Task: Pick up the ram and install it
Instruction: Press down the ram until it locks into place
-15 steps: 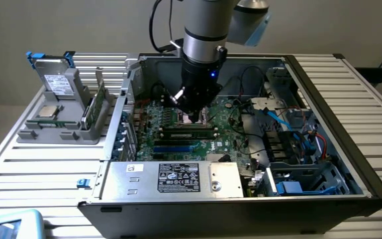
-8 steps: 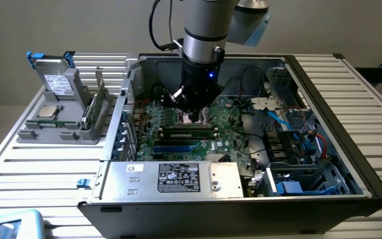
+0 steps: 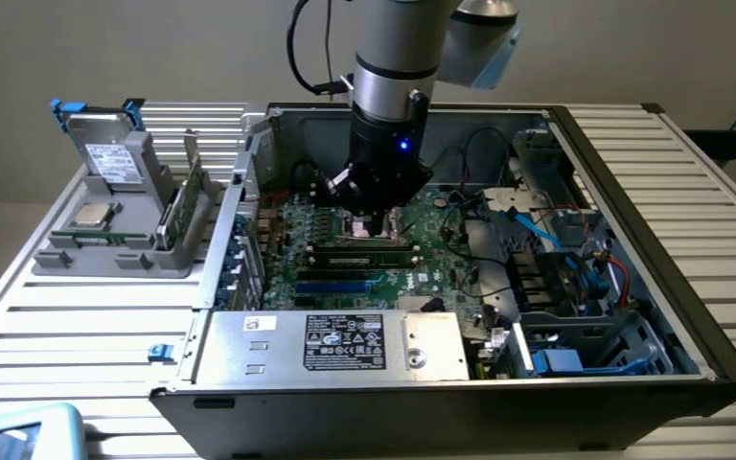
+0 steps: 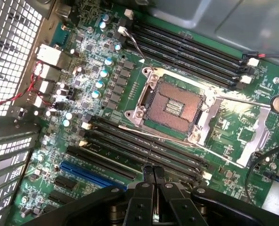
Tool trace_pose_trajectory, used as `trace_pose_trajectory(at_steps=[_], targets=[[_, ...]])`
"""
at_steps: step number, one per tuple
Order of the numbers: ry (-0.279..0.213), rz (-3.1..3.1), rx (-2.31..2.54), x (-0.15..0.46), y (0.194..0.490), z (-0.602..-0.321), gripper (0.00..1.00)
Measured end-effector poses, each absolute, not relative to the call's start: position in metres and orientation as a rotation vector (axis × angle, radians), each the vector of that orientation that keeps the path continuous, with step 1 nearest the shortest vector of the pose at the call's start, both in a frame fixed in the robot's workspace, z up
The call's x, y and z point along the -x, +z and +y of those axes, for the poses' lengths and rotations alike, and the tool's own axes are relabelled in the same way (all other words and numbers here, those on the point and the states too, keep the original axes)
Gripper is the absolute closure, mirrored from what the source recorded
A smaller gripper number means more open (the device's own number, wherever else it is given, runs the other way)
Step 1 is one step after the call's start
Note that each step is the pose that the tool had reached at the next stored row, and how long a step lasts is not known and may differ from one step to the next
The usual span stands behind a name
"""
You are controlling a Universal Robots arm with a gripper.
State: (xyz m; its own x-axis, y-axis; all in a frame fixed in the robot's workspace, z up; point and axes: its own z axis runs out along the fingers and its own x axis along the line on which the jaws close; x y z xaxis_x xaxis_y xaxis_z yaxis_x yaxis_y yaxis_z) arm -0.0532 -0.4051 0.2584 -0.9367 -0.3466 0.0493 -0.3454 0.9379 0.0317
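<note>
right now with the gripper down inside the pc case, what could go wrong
1. The shut gripper sits low over the motherboard, right beside the open CPU socket; any drift could scrape its exposed contacts.
2. The long black memory slots lie just under the fingertips; pushing down off-line could strain a slot or its end latches.
3. The ram stands in a memory slot inside the case, and the gripper looks empty, so pressing it down crooked could damage it.

Resting on a slatted white table [image 3: 74, 321]: an open computer case [image 3: 471, 383] and a grey parts holder [image 3: 119, 244].
</note>
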Motion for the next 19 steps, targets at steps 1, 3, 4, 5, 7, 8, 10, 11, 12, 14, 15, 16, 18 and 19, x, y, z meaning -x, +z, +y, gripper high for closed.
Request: trace_pose_trajectory(at_steps=[1,3,4,5,7,8,10,11,12,14,15,16,18,19], targets=[[-0.028,-3.041,-0.529,0.0532,0.2584,-0.4051,0.89],[-0.015,-3.044,-0.503,0.0532,0.2584,-0.4051,0.89],[-0.008,-3.046,-0.491,0.0532,0.2584,-0.4051,0.89],[-0.001,-3.047,-0.478,0.0532,0.2584,-0.4051,0.89],[0.013,-3.050,-0.453,0.0532,0.2584,-0.4051,0.89],[0.020,-3.051,-0.440,0.0532,0.2584,-0.4051,0.89],[0.034,-3.054,-0.415,0.0532,0.2584,-0.4051,0.89],[0.041,-3.055,-0.402,0.0532,0.2584,-0.4051,0.89],[0.048,-3.056,-0.388,0.0532,0.2585,-0.4051,0.89],[0.058,-3.059,-0.362,0.0532,0.2584,-0.4051,0.89],[0.061,-3.060,-0.347,0.0532,0.2585,-0.4052,0.89],[0.062,-3.062,-0.331,0.0532,0.2585,-0.4052,0.89],[0.063,-3.065,-0.298,0.0532,0.2585,-0.4051,0.89],[0.064,-3.067,-0.280,0.0532,0.2585,-0.4051,0.89]])
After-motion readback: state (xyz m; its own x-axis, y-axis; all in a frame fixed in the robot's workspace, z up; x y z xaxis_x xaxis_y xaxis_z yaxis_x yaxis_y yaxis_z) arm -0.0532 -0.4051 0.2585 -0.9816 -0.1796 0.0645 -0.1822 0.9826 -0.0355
